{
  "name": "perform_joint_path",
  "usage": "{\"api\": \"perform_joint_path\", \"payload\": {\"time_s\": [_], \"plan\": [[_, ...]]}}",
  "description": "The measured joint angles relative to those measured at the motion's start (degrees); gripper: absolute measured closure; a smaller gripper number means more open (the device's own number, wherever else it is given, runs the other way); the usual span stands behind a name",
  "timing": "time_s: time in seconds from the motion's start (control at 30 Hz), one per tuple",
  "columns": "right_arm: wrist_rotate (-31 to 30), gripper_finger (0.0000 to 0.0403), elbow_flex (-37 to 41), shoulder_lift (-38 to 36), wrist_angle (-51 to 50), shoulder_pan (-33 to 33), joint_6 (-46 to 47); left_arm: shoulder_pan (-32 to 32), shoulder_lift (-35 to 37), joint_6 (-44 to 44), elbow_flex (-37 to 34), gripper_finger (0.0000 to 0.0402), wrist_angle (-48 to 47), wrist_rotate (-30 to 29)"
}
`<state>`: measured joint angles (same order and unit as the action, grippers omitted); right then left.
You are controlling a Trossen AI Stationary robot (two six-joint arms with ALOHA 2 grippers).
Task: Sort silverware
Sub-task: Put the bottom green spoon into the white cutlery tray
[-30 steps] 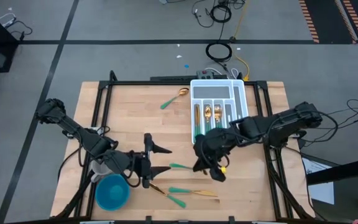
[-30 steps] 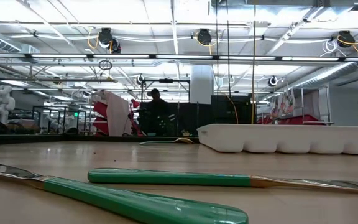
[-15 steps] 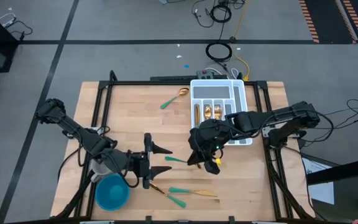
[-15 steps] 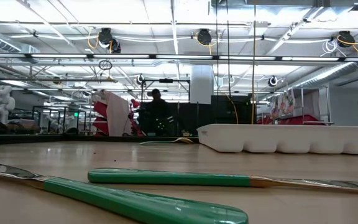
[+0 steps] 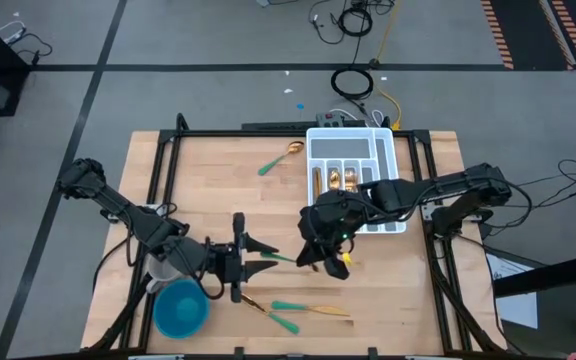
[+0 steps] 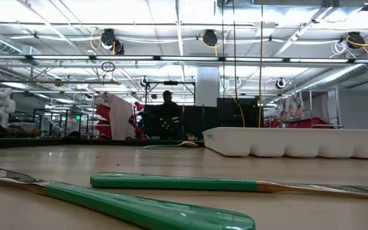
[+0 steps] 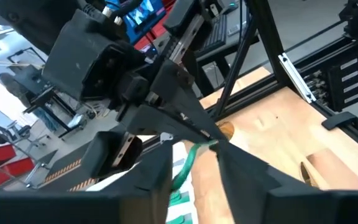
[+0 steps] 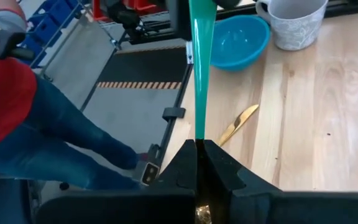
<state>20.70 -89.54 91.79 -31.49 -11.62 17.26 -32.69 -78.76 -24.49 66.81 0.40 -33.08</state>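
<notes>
A piece of silverware with a teal handle (image 5: 284, 258) hangs between my two grippers, its gold head hidden in my right gripper (image 5: 311, 260), which is shut on it. My left gripper (image 5: 271, 258) is open, one finger on either side of the handle's free end (image 7: 188, 163); I cannot tell whether they touch it. Two teal-handled pieces (image 5: 286, 307) (image 5: 284, 322) lie flat near the front edge. A spoon (image 5: 281, 158) lies at the far side. The white tray (image 5: 388, 150) holds gold pieces. My right gripper pinches the piece between its two fingers where the teal handle meets the gold head (image 8: 197, 138). The fingers slant down, pointing toward the table's left, along the piece. The handle sticks straight out toward my left gripper, clear of the table.
A blue bowl (image 5: 180, 308) and a grey mug (image 8: 291, 22) stand at the front left, beside my left arm. In the low view two teal handles (image 6: 171, 182) (image 6: 145, 207) lie close by, with the tray (image 6: 299, 142) behind. A person in red stands beyond the table's edge (image 8: 5, 99).
My right gripper has carried the piece toward the table's left and a little toward the far edge, bringing the handle between my left gripper's fingers. The gap between those fingers has narrowed around the handle. The left arm has stayed in place.
</notes>
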Motion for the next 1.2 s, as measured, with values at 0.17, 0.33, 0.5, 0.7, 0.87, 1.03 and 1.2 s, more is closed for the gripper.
{"api": "perform_joint_path", "payload": {"time_s": [0.17,0.33,0.5,0.7,0.87,1.03,1.2], "plan": [[0.7,0.0402,0.0,0.0,0.0,0.0,0.4,0.0,0.0,0.0,0.0,0.0339,0.0,0.1],[1.1,0.0403,0.0,-0.2,0.1,0.0,0.4,0.0,0.0,0.1,0.0,0.039,-0.3,2.8],[1.0,0.0403,0.0,-0.2,0.0,0.0,0.4,0.1,0.0,1.0,0.0,0.0384,-0.2,3.0],[-1.5,0.0384,0.0,-0.2,-0.7,0.2,2.9,0.4,0.0,4.7,0.0,0.0392,-0.2,1.9],[-5.0,0.0337,0.0,-0.1,-0.6,0.3,3.4,0.5,0.0,6.5,-0.1,0.0392,0.3,-0.8],[-6.3,0.0267,0.0,-0.7,0.1,0.4,4.0,0.5,0.0,8.7,-0.1,0.0393,-0.7,-4.1],[-9.7,0.0212,0.0,-3.1,0.0,0.3,3.6,0.6,0.0,15.8,0.0,0.0393,-1.0,-9.3]]}}
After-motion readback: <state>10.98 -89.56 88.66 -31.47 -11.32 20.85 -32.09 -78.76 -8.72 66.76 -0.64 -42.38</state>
